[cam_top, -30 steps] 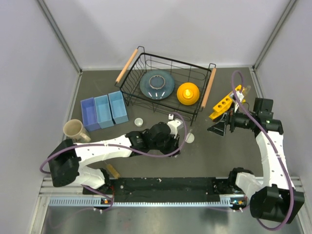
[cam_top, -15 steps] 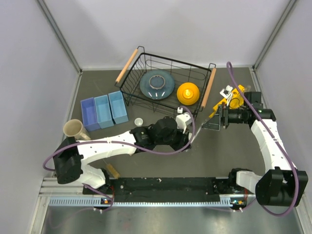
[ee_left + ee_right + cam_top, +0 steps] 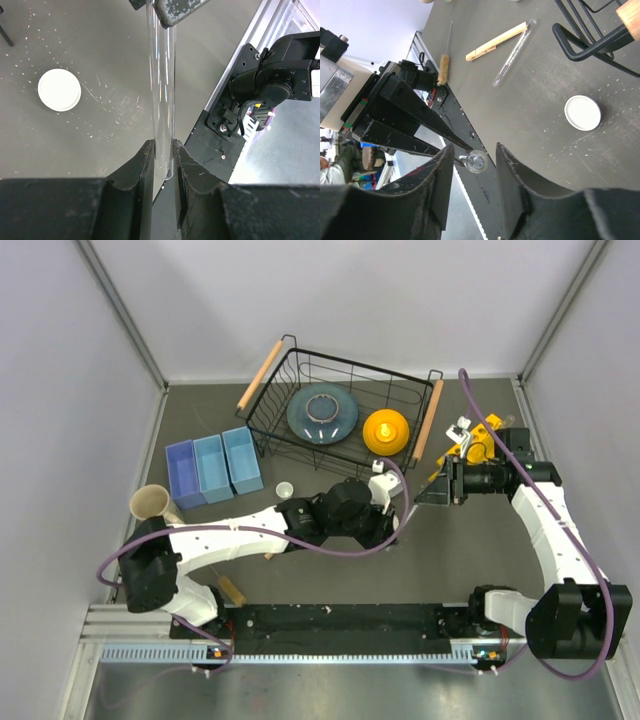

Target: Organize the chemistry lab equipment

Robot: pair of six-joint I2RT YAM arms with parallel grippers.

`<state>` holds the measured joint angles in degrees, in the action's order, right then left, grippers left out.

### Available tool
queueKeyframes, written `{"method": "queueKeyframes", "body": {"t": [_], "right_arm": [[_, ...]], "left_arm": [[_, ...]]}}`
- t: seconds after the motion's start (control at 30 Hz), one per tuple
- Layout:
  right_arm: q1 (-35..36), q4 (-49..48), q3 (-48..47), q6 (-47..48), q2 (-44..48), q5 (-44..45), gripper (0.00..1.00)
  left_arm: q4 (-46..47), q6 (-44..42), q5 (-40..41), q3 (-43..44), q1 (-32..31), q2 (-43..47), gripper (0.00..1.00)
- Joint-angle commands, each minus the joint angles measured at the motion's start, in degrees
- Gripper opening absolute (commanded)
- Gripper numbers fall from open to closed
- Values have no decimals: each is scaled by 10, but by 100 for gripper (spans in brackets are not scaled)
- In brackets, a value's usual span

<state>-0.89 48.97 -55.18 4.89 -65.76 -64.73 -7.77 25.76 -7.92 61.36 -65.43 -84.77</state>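
The wire basket is walling off the back middle of the table, its near corner sitting just behind both grippers. The left arm is stretching across the front middle, barring any straight reach there. The left gripper is clamping a clear tube whose end is poking between the spread fingers of the right gripper, with slim gaps either side. The yellow rack is crowding the far side of the right arm. The table is lying bare at the front right; a white lid is resting near the tube.
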Motion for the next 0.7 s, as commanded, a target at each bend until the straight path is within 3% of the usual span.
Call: {"method": "queueKeyframes", "body": {"t": [0.0, 0.3, 0.47, 0.57, 0.67], "right_arm": [[5, -1, -26, -8, -3, -10, 35], [5, -3, -29, -12, -7, -26, 27], [5, -4, -27, -11, 2, -38, 17], [5, -8, -20, -14, 12, -51, 12], [6, -15, -13, -22, 25, -60, 9]], "left_arm": [[17, -12, 1, 30, -2, 0, 13], [9, -13, -3, 42, -3, -5, 14], [9, -12, -4, 44, -4, -5, 15], [12, -10, -3, 40, -6, 4, 23], [34, -9, 11, 23, -6, 21, 40]]}}
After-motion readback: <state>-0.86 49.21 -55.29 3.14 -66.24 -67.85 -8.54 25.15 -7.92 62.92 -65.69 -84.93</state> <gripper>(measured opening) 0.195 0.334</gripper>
